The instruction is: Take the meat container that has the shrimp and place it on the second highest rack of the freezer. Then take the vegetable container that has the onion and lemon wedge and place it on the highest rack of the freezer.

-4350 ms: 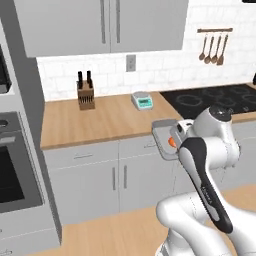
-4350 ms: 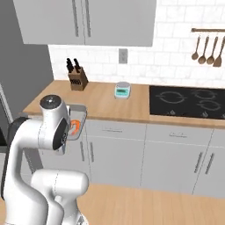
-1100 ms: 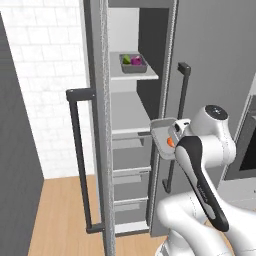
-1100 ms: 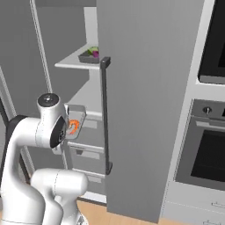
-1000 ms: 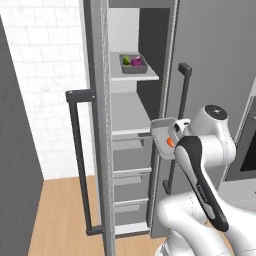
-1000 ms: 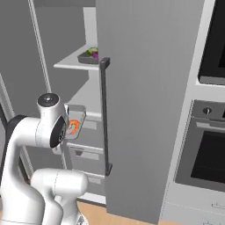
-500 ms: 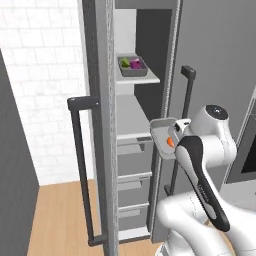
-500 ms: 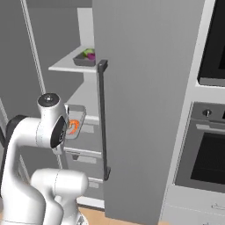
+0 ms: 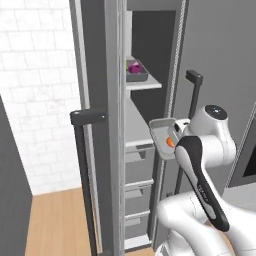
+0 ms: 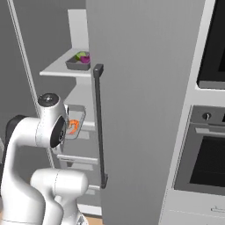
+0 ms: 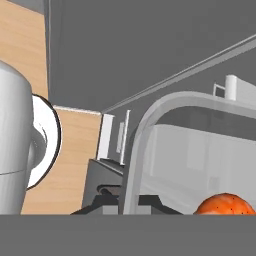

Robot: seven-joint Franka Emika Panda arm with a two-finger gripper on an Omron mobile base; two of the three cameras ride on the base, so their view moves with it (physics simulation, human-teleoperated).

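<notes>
Holding up the meat container, a pale grey tray kept roughly level, the arm has it just in front of the open freezer, below the highest rack. No brand, label or writing readable anywhere. Shrimp is a small orange curled piece low inside the tray; hand view catches its orange top at the bottom edge, next to the tray's curved grey rim. Gripper fingers are pinching the container. Vegetable container, a darker grey tray, sits on the highest rack with the magenta onion and the green lemon wedge inside it. Freezer door handles are long dark vertical bars. Built-in oven with dark window stands just right of the freezer. White brick wall is left of it.
</notes>
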